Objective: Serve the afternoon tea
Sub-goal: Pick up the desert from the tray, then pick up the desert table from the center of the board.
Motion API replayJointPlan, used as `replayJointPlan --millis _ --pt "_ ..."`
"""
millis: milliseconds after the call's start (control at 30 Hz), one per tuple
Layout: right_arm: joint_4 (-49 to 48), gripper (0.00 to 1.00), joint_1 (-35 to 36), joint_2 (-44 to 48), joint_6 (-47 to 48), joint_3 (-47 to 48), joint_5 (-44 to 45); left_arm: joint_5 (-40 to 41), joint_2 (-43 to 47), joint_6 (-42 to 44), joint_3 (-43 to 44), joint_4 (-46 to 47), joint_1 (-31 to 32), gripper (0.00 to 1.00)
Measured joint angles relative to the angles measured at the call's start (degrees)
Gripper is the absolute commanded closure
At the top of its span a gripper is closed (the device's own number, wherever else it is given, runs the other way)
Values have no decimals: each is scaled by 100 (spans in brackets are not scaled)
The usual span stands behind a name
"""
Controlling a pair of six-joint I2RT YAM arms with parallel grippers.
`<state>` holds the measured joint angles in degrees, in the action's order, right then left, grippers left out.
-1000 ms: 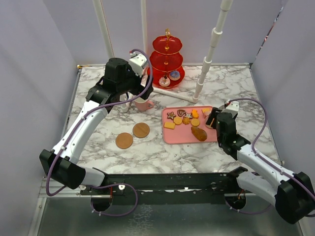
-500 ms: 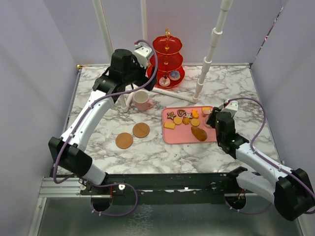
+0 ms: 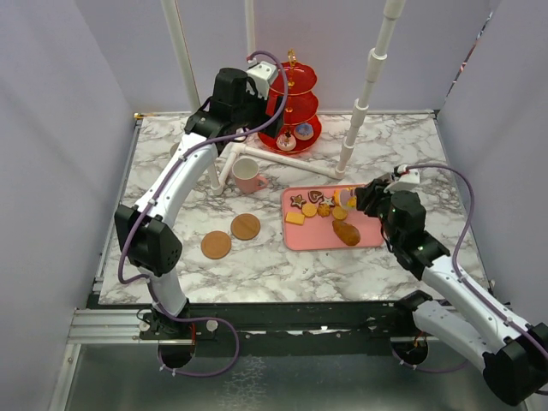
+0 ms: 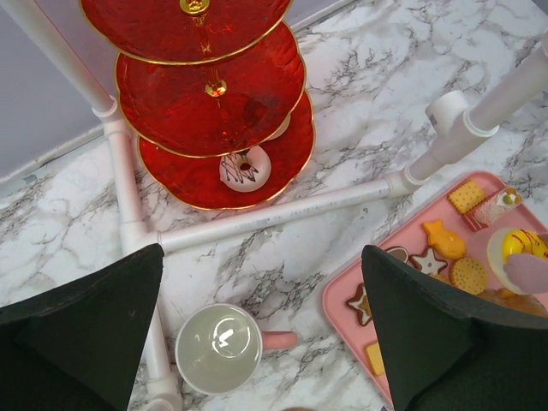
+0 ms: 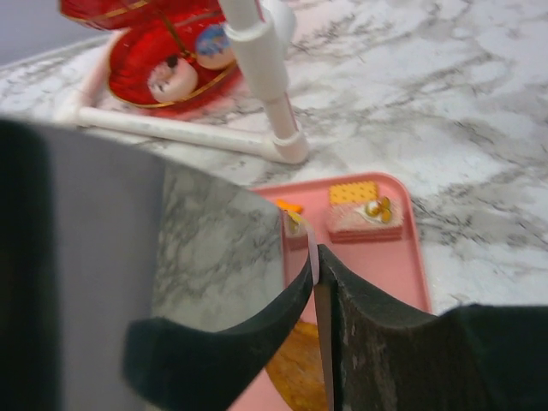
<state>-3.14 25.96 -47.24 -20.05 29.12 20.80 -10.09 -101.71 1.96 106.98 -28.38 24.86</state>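
The translucent red three-tier stand (image 3: 291, 103) (image 4: 214, 111) (image 5: 128, 81) stands at the back with an iced donut (image 4: 244, 167) and one more pastry (image 3: 304, 131) on its bottom tier. My left gripper (image 3: 272, 107) (image 4: 261, 342) hovers high beside it, open and empty, above the pink mug (image 3: 248, 175) (image 4: 218, 349). Two brown coasters (image 3: 246, 226) (image 3: 216, 245) lie in front. My right gripper (image 3: 360, 199) (image 5: 314, 257) is over the pink tray (image 3: 368, 235) (image 5: 377, 265), shut on the thin pale pink edge of a small yellow-topped pastry (image 3: 347, 199) (image 4: 514, 248).
A white pipe frame has an upright (image 3: 360, 111) (image 5: 265, 77) and a floor bar (image 4: 282, 214) between stand and tray. Several cookies (image 3: 310, 205) and a brown pastry (image 3: 346, 232) lie on the tray. Grey walls enclose the marble table (image 3: 171, 257).
My left arm swung from above the pink mug back and right to the stand, still open. My right gripper closed on the yellow-topped pastry at the tray's far edge and shifted it left.
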Motion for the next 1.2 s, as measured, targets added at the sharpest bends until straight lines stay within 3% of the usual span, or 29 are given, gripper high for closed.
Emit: replayJointPlan --millis 367,867,1200 --pt "-321 64 286 -1550 212 1799 -835 289 22 -90 -74 7 -2 1" --pt "-1641 64 772 -4336 863 3652 -817 437 289 -83 -247 -9 -17 1" --pt "-1891 64 772 -4603 868 3694 -817 275 -345 -26 625 175 -55 1"
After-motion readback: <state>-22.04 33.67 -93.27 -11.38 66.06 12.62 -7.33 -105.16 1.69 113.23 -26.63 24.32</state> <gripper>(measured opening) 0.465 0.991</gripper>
